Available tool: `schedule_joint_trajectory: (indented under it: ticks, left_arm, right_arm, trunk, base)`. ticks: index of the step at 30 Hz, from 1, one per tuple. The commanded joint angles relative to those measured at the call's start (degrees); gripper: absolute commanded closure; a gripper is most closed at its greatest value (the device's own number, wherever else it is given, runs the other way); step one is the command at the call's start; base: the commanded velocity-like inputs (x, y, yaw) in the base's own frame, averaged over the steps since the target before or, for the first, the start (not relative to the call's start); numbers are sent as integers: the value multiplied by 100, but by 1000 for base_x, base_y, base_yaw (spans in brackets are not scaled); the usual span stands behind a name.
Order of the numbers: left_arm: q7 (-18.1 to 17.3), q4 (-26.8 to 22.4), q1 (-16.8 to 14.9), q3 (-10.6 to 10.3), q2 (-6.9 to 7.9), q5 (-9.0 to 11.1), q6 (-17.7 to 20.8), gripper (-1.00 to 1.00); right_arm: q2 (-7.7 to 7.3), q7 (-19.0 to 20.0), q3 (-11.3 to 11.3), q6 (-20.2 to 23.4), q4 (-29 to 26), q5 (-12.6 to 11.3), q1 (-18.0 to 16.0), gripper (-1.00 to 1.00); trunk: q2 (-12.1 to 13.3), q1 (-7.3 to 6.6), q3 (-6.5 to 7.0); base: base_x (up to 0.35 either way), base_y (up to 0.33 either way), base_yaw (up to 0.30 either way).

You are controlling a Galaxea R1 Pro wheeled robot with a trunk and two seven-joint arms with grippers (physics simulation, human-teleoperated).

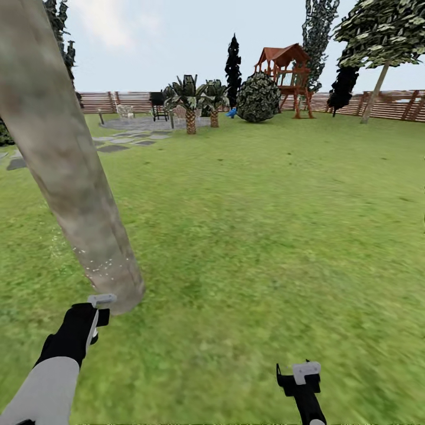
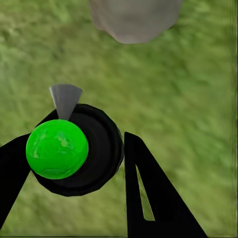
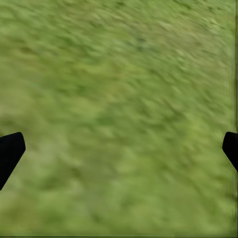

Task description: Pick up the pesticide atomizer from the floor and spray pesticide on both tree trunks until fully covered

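Observation:
In the left wrist view my left gripper (image 2: 74, 168) is shut on the pesticide atomizer (image 2: 94, 148), a round black body with a bright green ball and a grey nozzle (image 2: 65, 99). The nozzle faces the foot of a thick grey-beige tree trunk (image 2: 134, 17). In the head view that trunk (image 1: 65, 171) leans up from the grass just beyond my left gripper (image 1: 97, 313), with fine white specks (image 1: 94, 265) near its base. My right gripper (image 1: 301, 378) hangs open over bare lawn, its fingertips (image 3: 10, 151) wide apart. A second pale-trunked tree (image 1: 375, 94) stands far right by the fence.
Green lawn (image 1: 265, 236) stretches ahead. At the back are short palms (image 1: 190, 106), a round bush (image 1: 258, 97), a red play tower (image 1: 289, 77), grey paving slabs (image 1: 118, 141) and a brown slat fence (image 1: 389, 103).

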Motion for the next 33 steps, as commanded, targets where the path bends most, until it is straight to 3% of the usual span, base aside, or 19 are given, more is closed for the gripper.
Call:
schedule_joint_trajectory:
  ticks: [1, 9, 11, 13, 16, 18, 19, 23, 24, 27, 29, 30, 32, 33]
  left_arm:
    - [-2, -11, -5, 7, -2, -7, 28, 100]
    - [-2, -27, -43, -62, -55, -19, 30, 100]
    - [-7, -27, -65, -201, -100, -20, 40, 100]
    - [-11, -35, -118, -733, -299, -25, 115, 100]
    - [-14, -8, -537, -933, -427, -7, 297, 100]
    - [-62, -23, -892, -945, -371, 3, 950, 100]
    - [-73, -25, -964, -942, -288, -6, 1066, 100]
    - [-272, -27, -978, -927, 515, 10, 1191, 100]
    - [-329, -27, -974, -933, 554, 10, 1195, 100]
    - [-377, -39, -1041, -957, 466, 19, 1216, 100]
    - [-376, -73, -1212, -985, 41, 1, 1296, 100]
    - [-373, -79, -1226, -988, -6, -2, 1307, 100]
    - [-370, -85, -1245, -966, -3, -11, 1323, 100]
    - [-366, -118, -1252, -948, 133, -21, 1327, 100]
  right_arm:
    - [1, -24, 49, -5, 1, -28, -2, -100]
    - [11, -16, 51, -5, 4, -28, -2, -100]
    - [11, -16, 51, -5, 4, -28, -2, -100]
    - [11, -19, 51, -5, -1, -28, -2, -100]
    - [18, -17, 51, -5, -1, -28, -2, -100]
    - [14, -20, 51, -5, -1, -28, -2, -100]
    - [11, -22, 51, -5, -1, -28, -2, -100]
    - [-3, -32, 49, -5, -2, -28, -2, -100]
    - [-5, -32, 50, -5, -2, -28, -2, -100]
    - [0, -30, 51, -5, -2, -28, -2, -100]
    - [1, -25, 51, -4, -2, -28, -2, -100]
    - [0, -25, 51, -1, -2, -28, -2, -100]
    - [2, -25, 51, -3, -2, -28, -2, -100]
    - [-1, -21, 51, -2, -2, -28, -2, -100]
  trunk:
    - [-2, -2, -5]
    - [-2, -2, -5]
    - [-2, -2, -5]
    - [-2, -2, -5]
    - [-2, -2, -5]
    - [-2, -2, -5]
    - [-2, -2, -5]
    - [-2, -2, -5]
    - [-2, -2, -5]
    - [-2, -2, -5]
    - [-2, -2, -5]
    - [-2, -2, -5]
    - [-2, -2, -5]
    - [-2, -2, -5]
  base:
    - [-84, -274, 1]
    - [-88, -197, 193]
    - [-13, -14, 276]
    - [-3, -3, 222]
    - [0, 0, 50]
    - [0, 0, 8]
    - [0, 0, 2]
    - [0, 0, 0]
    - [0, 0, 0]
    - [0, 0, 0]
    - [0, 0, 0]
    - [0, 0, 0]
    - [0, 0, 0]
    - [0, 0, 0]
